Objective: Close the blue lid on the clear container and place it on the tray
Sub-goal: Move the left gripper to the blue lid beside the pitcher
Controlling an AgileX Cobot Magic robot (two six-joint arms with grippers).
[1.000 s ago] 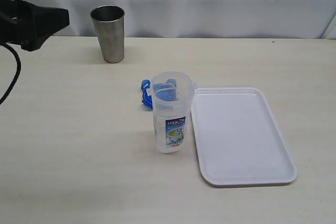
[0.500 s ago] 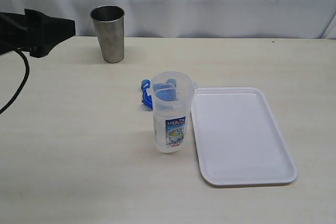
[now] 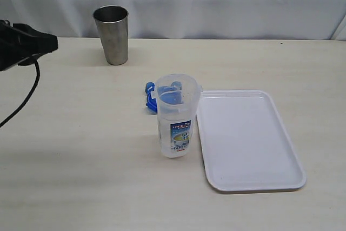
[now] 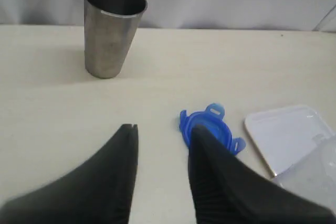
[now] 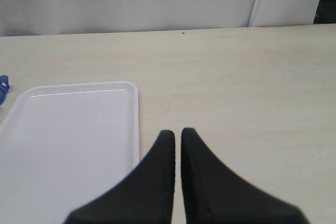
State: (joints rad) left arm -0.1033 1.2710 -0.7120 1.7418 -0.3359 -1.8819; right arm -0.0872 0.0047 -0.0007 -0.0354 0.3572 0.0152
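Left gripper (image 4: 164, 129) — my fingers apart, empty; right gripper (image 5: 177, 132) — pressed together, empty; blue lid (image 4: 210, 120) off the clear container (image 3: 175, 117).

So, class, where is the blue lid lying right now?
In the exterior view the blue lid lies flat on the table near the middle, just behind the clear container and left of the far corner of the tray.
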